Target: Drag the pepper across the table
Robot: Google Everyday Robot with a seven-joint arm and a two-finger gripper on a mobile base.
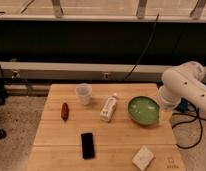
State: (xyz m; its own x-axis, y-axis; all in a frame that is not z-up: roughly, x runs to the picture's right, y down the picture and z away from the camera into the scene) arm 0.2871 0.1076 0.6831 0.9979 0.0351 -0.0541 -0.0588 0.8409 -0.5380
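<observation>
The pepper is small, dark red-brown and tapered. It lies on the left part of the light wooden table, pointing roughly front to back. The white jointed arm hangs over the table's right edge, beside the green bowl and far from the pepper. The gripper itself shows, open; the arm's thick white links are in view too.
A clear plastic cup stands at the back, right of the pepper. A white bottle lies at the centre. A green bowl sits at the right. A black phone and a white block lie near the front.
</observation>
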